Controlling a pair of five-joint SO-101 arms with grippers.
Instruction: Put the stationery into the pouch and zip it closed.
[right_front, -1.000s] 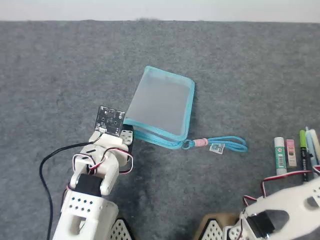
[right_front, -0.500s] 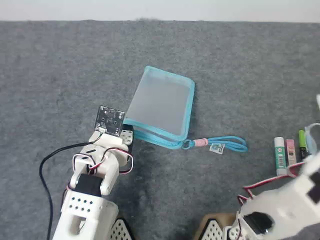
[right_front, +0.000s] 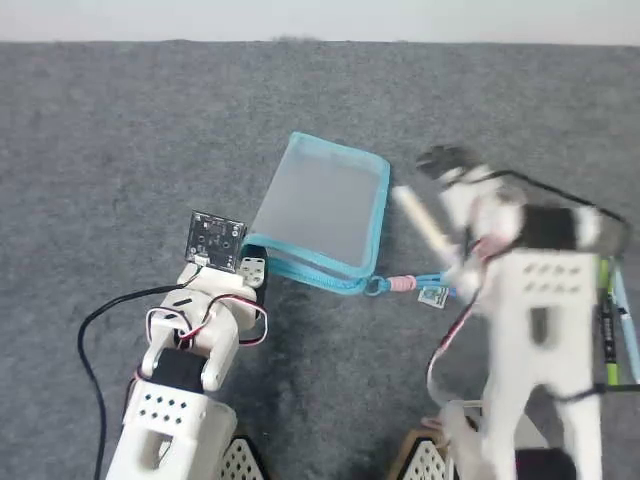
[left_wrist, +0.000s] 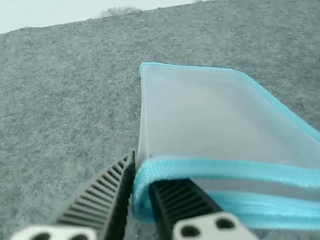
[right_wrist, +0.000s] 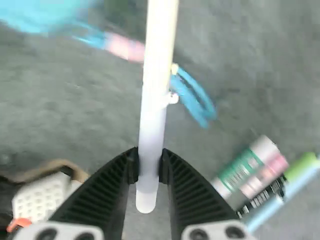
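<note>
The frosted pouch (right_front: 325, 210) with teal zip edging lies flat mid-table, its strap (right_front: 462, 286) trailing to the right. My left gripper (left_wrist: 142, 197) is shut on the pouch's (left_wrist: 205, 115) near teal corner; it sits at that corner in the high view (right_front: 254, 268). My right gripper (right_wrist: 148, 167) is shut on a white pen (right_wrist: 157, 75). The pen (right_front: 424, 225) hangs slanted in the air just right of the pouch, above the strap (right_wrist: 192, 97) and its pink tag (right_wrist: 122, 47).
More stationery lies on the grey mat at the right: a glue stick (right_wrist: 245, 170), a pink eraser (right_wrist: 270, 172), and a green pen (right_front: 607, 340) partly hidden behind the right arm. The mat's pale far edge (right_front: 320, 20) runs along the back.
The right arm has swung up and left from the lower right corner, carrying the white pen to beside the pouch. The left arm and pouch have stayed put.
</note>
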